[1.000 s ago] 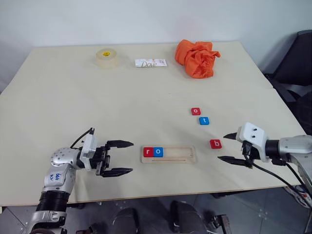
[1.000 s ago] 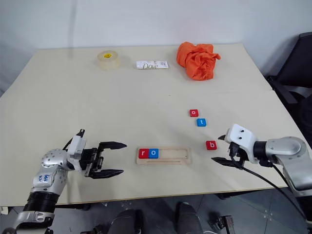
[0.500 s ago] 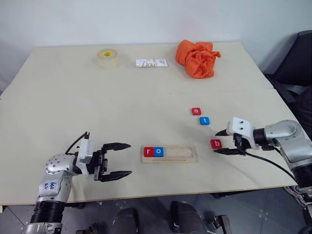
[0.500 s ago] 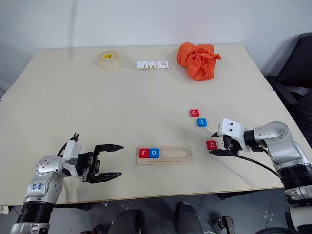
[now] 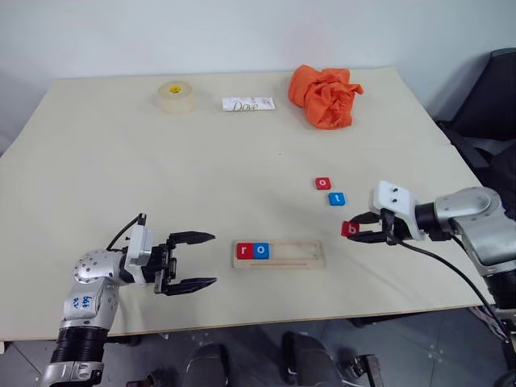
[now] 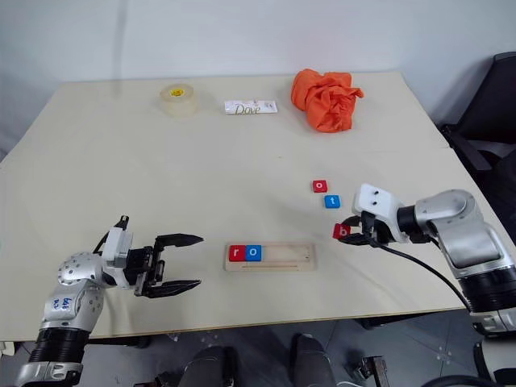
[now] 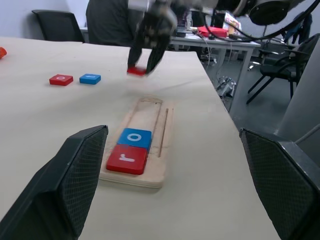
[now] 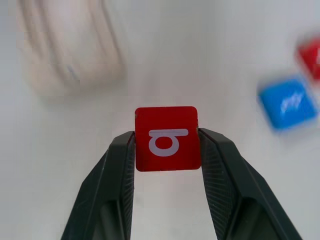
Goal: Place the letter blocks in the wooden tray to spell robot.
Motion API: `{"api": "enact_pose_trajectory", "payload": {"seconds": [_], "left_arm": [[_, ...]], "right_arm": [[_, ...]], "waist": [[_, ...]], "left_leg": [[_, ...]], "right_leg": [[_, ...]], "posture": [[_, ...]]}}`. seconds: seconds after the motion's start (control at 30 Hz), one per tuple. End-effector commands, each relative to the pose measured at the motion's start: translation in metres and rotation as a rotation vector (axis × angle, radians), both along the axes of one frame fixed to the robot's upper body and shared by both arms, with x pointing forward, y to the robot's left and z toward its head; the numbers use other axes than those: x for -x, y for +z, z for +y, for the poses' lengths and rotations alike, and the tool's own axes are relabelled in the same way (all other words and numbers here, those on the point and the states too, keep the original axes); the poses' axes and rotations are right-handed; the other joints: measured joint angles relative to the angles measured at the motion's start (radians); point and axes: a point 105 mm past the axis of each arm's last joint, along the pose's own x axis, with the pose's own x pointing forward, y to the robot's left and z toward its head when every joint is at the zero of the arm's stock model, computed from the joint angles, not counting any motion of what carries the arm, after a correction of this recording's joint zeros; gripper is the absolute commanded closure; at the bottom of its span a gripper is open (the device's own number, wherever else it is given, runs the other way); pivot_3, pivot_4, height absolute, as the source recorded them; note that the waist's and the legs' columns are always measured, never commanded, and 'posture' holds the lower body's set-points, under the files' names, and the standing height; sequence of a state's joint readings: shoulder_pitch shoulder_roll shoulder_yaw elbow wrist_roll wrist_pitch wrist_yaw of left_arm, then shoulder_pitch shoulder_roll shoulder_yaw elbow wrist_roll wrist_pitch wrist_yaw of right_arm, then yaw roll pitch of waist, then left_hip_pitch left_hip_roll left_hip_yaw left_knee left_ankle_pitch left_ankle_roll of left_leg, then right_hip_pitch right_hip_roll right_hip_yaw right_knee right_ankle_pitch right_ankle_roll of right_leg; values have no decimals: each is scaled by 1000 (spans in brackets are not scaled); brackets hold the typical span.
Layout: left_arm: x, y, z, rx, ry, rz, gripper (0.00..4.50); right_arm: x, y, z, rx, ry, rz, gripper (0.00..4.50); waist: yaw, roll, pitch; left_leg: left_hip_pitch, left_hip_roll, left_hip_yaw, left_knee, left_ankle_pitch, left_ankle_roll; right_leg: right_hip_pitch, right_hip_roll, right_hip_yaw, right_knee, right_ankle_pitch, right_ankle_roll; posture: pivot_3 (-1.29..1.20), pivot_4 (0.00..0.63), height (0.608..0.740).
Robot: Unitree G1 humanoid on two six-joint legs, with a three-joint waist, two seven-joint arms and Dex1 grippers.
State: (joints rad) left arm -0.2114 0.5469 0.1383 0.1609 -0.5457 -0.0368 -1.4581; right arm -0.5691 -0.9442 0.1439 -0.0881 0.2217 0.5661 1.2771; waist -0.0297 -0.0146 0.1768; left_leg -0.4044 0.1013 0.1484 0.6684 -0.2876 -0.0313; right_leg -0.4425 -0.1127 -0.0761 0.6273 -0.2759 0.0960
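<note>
The wooden tray (image 5: 302,254) lies near the table's front edge with a red r block (image 5: 243,251) and a blue o block (image 5: 261,250) at its left end. My right gripper (image 5: 355,228) is shut on the red b block (image 8: 167,138), lifted just off the table to the right of the tray. A red o block (image 5: 323,183) and a blue t block (image 5: 337,198) lie behind it. My left gripper (image 5: 196,260) hangs open and empty left of the tray, pointing at it.
At the back of the table sit a tape roll (image 5: 176,95), a white Dove packet (image 5: 248,104) and a crumpled orange cloth (image 5: 326,95). Dark chairs (image 5: 492,113) stand beyond the table's right edge.
My right gripper moved left to the red b block, shut on it and raised it slightly. The left gripper stayed where it was.
</note>
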Motion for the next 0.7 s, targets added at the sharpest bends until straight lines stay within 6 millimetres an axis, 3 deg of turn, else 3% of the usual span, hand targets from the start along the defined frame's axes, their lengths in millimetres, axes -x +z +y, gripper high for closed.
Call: {"api": "enact_pose_trajectory", "payload": {"seconds": [0.03,0.23,0.43,0.7], "left_arm": [[-2,4,4,-13,-7,-36,0],[-3,6,3,-10,-16,-49,0],[1,6,4,-12,-8,-54,0],[10,4,2,-3,18,-51,0]], "right_arm": [[13,12,33,-42,42,0,3036],[30,-6,86,-48,135,62,3036],[18,-16,104,19,111,46,3036],[10,-25,105,84,115,37,3036]], "waist": [[2,0,0],[1,0,0],[2,0,0],[2,0,0]], "left_leg": [[0,0,0,0,0,0],[-1,-1,0,0,-1,1],[-1,-1,0,0,-1,1],[-2,-1,0,0,-1,2]], "right_leg": [[0,0,0,0,0,0],[0,-1,0,0,0,0],[-1,-1,0,0,0,-1],[-1,-1,0,0,0,-1]], "posture": [[0,150,740],[0,150,740],[0,150,740],[0,150,740]]}}
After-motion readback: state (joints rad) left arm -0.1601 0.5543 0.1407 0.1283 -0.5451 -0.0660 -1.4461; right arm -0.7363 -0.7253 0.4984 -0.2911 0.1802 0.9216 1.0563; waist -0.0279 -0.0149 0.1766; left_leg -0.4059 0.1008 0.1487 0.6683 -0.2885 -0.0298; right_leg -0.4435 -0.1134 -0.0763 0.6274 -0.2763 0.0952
